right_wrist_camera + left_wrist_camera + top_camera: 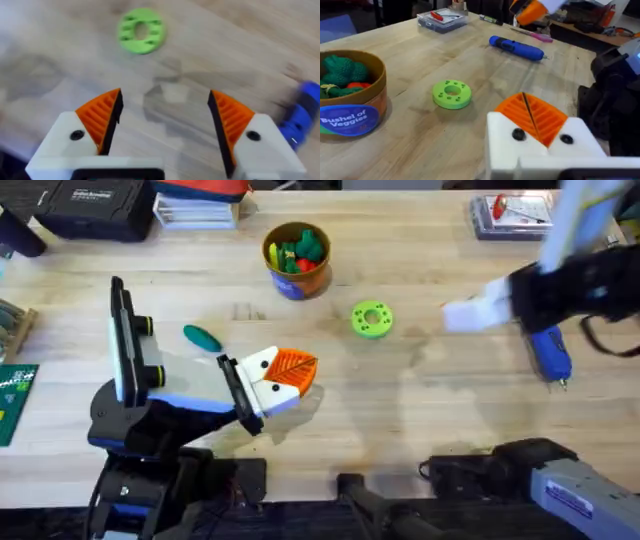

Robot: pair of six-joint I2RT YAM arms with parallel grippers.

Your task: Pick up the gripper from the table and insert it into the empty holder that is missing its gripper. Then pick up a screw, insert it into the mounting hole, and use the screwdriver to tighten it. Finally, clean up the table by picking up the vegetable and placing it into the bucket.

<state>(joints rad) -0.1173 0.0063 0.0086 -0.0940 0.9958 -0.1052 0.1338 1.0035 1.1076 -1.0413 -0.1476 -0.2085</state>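
Observation:
My left gripper (296, 370) rests low over the table (420, 430), shut, its two orange ribbed pads (540, 117) pressed together with nothing between them. The teal vegetable (202, 337) lies just behind it to the left. My right gripper (463, 315) hovers at the right, open (165, 125), over bare wood. The blue screwdriver (548, 356) lies on the table beside it (303, 113) (516, 48). The bucket (297, 260) stands at the back centre, toy veggies inside (355, 100). The loose gripper, the empty holder and the screw are out of view.
A flat lime-green ring (372, 319) lies between the two grippers (451, 94) (141, 30). A clear plastic box (510, 215) sits at the back right, dark cases and books at the back left. A green board pokes in at the left edge.

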